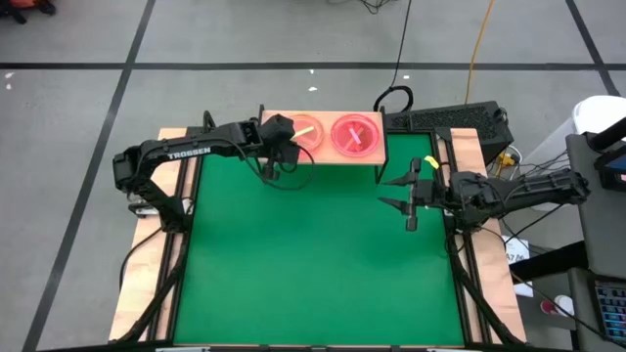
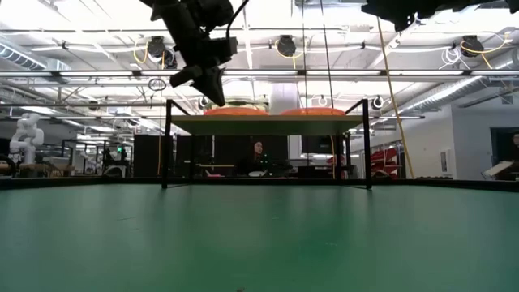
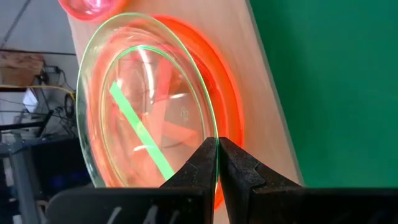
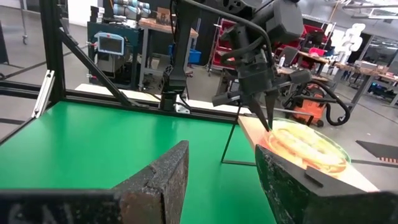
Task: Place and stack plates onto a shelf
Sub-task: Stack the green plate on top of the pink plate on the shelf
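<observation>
Left claw (image 3: 217, 163) pinched on the rim of the green plate (image 3: 149, 112) — it sits atop the left stack on the shelf (image 1: 323, 156), pink stack (image 1: 354, 135) beside it. Right claw (image 1: 409, 196) open, empty, above the desk's green mat (image 1: 313, 264) — near the shelf's right end.

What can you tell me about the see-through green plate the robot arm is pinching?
The round, translucent green plate looks like thin glass or plastic, with a bright green diagonal stripe across its centre. It lies on top of the orange plates stacked at the left end of the light-wood shelf. The left gripper has its dark fingertips on either side of the plate's rim.
</observation>
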Controlling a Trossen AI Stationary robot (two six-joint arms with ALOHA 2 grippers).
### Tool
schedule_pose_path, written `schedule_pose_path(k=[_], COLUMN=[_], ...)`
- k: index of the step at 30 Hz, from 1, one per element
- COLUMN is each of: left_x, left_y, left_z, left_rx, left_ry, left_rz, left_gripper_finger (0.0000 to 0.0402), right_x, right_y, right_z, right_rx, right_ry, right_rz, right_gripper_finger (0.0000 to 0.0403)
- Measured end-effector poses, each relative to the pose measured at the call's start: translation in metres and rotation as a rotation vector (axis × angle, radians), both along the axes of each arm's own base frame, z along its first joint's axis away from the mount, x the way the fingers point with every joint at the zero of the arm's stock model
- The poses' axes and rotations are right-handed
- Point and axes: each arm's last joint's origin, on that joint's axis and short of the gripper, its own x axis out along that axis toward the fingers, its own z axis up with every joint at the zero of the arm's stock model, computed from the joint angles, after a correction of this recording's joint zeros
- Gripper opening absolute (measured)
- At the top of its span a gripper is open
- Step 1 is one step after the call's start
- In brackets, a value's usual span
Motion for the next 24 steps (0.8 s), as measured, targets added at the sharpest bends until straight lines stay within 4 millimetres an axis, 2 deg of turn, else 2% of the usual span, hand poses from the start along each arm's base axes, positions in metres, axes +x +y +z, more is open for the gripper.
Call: schedule_pose_path(k=[9,13,17,21,24], left_x=[-0.001,-0.001,-0.001,0.0,0.0], left_y=[0.0,0.0,0.0,0.0,0.0], left_z=[0.0,0.0,0.0,0.0,0.0], left_rx=[-0.023,-0.023,-0.023,-0.021,-0.03], left_ry=[-0.01,-0.01,-0.01,-0.015,-0.023], left_rz=[0.035,0.035,0.035,0.035,0.051], left_gripper_finger=[0.0021,0.0021,0.0021,0.0021,0.0021], right_x=[-0.005,-0.021,-0.039,-0.045,-0.048], right_y=[0.0,0.0,-0.002,-0.007,-0.008], right_z=[0.004,0.014,0.016,-0.005,-0.022], right_rx=[0.02,0.034,0.023,0.035,0.026], right_ry=[-0.036,-0.117,-0.135,-0.118,-0.194], right_rz=[0.01,0.121,0.115,-0.001,-0.037], right_gripper_finger=[0.0169,0.0169,0.0169,0.0169,0.0169])
